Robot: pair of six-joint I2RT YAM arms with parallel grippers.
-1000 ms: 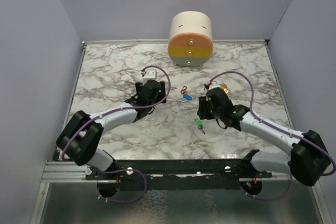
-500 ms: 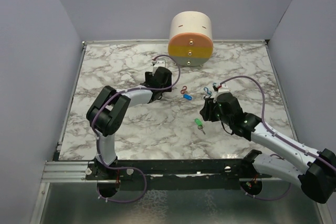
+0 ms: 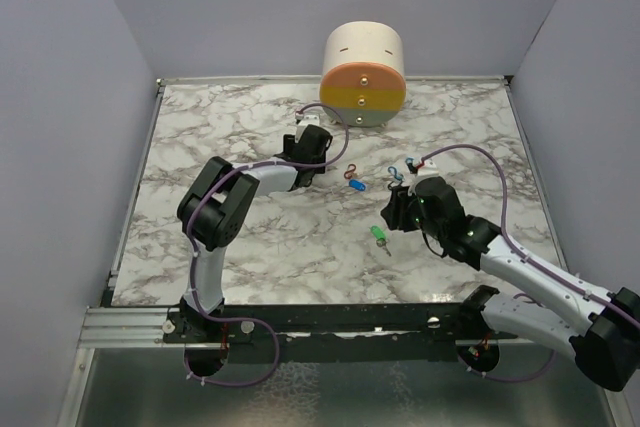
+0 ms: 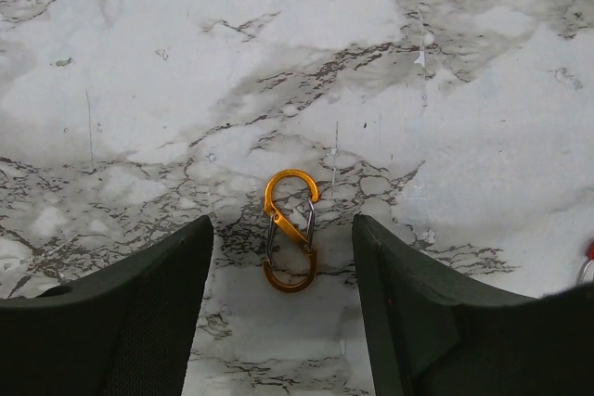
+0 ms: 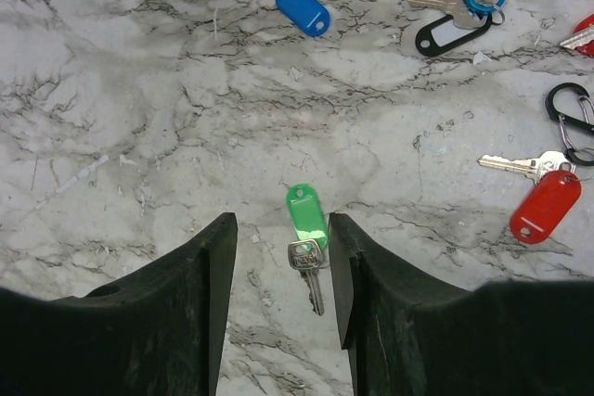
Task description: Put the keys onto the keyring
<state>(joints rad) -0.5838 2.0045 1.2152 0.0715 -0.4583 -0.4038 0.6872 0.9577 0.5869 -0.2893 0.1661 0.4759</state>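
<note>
Keys lay scattered flat on the marble table [image 3: 200, 147]. Nearest was the green key [image 5: 306, 227], just ahead of the right gripper [image 5: 281, 229]. Its long axis ran away from the wrist camera — plastic head far, metal blade near and angled slightly right. That claw hung well above the table with its fingers moderately apart on either side of the key, gripping nothing. The right arm stretched forward from its base, forearm angling inward. Beyond lay the blue key [image 5: 303, 8] and black key [image 5: 450, 32], with a red key [image 5: 546, 206] off to the right. Farther still, the left arm folded sharply at the elbow. The left gripper [image 4: 281, 238] gaped wide over an orange clip [image 4: 290, 229] — empty, fingers clear of it.
</note>
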